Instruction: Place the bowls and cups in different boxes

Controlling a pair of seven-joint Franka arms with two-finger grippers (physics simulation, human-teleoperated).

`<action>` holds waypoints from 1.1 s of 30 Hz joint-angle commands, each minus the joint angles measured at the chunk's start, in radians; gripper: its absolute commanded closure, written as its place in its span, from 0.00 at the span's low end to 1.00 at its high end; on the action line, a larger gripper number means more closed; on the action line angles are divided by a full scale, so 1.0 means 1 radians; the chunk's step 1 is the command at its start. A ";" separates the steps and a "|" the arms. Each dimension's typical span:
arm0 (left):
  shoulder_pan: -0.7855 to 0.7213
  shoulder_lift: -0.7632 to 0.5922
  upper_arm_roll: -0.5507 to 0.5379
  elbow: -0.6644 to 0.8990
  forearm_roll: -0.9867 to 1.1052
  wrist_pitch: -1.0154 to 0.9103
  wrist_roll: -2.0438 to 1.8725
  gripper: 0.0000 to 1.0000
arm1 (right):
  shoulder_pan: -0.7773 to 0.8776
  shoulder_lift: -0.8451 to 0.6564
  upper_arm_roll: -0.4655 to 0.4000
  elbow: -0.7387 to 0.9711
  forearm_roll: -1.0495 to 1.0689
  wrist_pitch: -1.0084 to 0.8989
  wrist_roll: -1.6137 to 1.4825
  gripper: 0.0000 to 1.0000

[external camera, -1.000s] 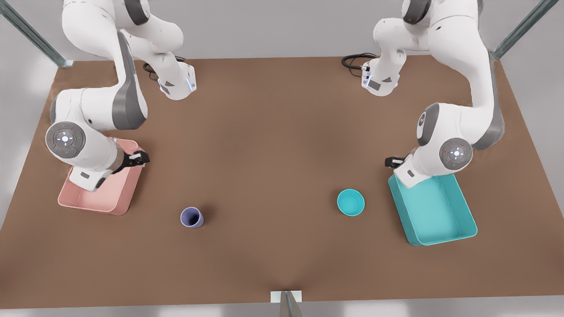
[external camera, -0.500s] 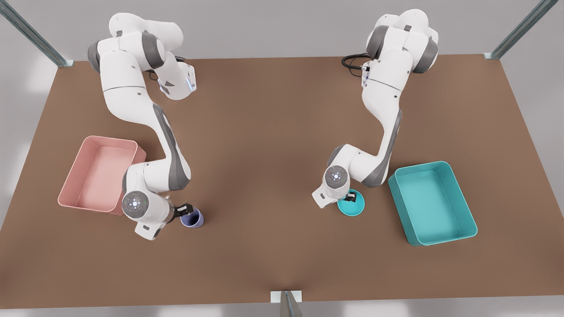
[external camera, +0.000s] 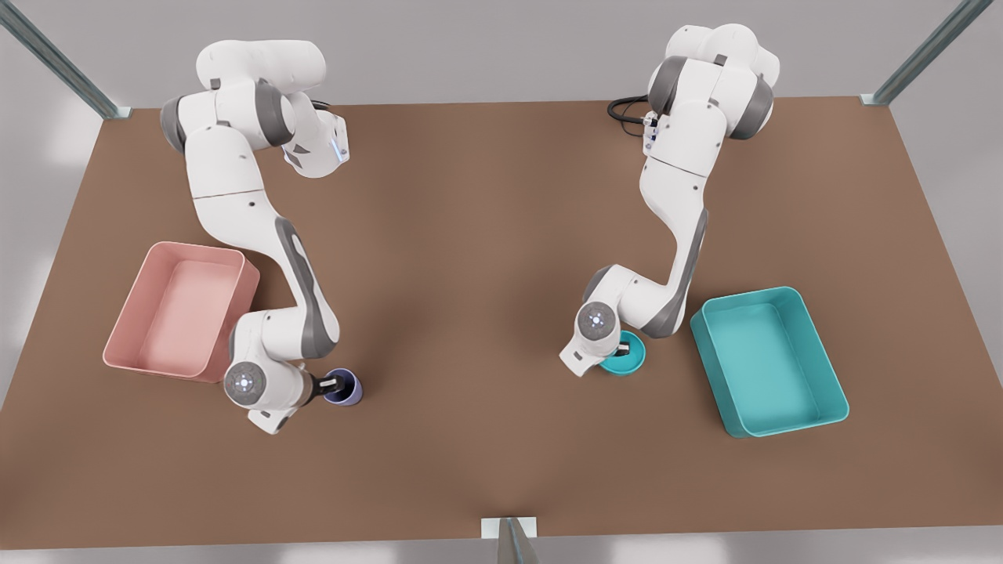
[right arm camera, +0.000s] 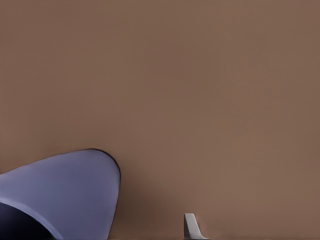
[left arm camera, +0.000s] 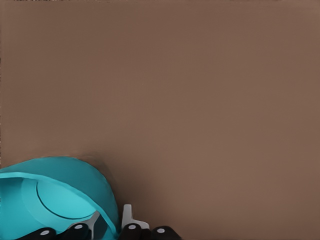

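The teal bowl sits on the table at the front view's right. My left gripper is down on its left rim. In the left wrist view the bowl has its wall pinched in my left gripper, one finger inside and one outside. The lavender cup stands at the front view's left with my right gripper at its rim. In the right wrist view one fingertip stands well clear of the cup. The other finger is hidden by the cup.
The pink box lies at the front view's left beside the right arm. The teal box lies at the front view's right, past the bowl. Both arm bases stand at the far table edge, with brown table between them.
Both arms swung from above the boxes down to the cup and the bowl. In the last half second both wrists sank lower.
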 commanded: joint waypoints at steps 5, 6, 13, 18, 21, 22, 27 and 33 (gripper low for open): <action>0.004 -0.041 0.008 0.006 -0.006 -0.049 -0.148 0.79 | 0.011 -0.007 0.004 0.002 0.002 -0.005 0.020 0.79; 0.020 -0.077 0.008 0.006 -0.006 -0.081 -0.148 0.79 | 0.017 -0.013 0.004 0.003 0.003 -0.011 0.022 0.79; 0.237 -0.309 0.011 0.096 -0.006 -0.456 0.047 0.79 | -0.113 -0.302 -0.009 -0.006 -0.029 -0.395 -0.307 0.79; 0.393 -0.248 0.013 0.129 0.000 -0.471 0.400 0.79 | -0.375 -0.320 -0.010 -0.007 -0.193 -0.445 -0.543 0.79; 0.433 -0.185 0.014 0.110 0.009 -0.387 0.402 0.79 | -0.457 -0.322 -0.010 -0.076 -0.218 -0.317 -0.597 0.79; 0.447 -0.169 0.013 0.109 0.009 -0.368 0.400 0.79 | -0.470 -0.320 -0.010 -0.098 -0.219 -0.267 -0.607 0.79; 0.488 -0.128 0.013 0.103 0.005 -0.329 0.400 0.79 | -0.518 -0.306 -0.010 -0.277 -0.221 0.053 -0.646 0.79; 0.488 -0.076 0.013 0.037 0.005 -0.226 0.400 0.79 | -0.541 -0.208 -0.007 -0.282 -0.212 0.185 -0.656 0.79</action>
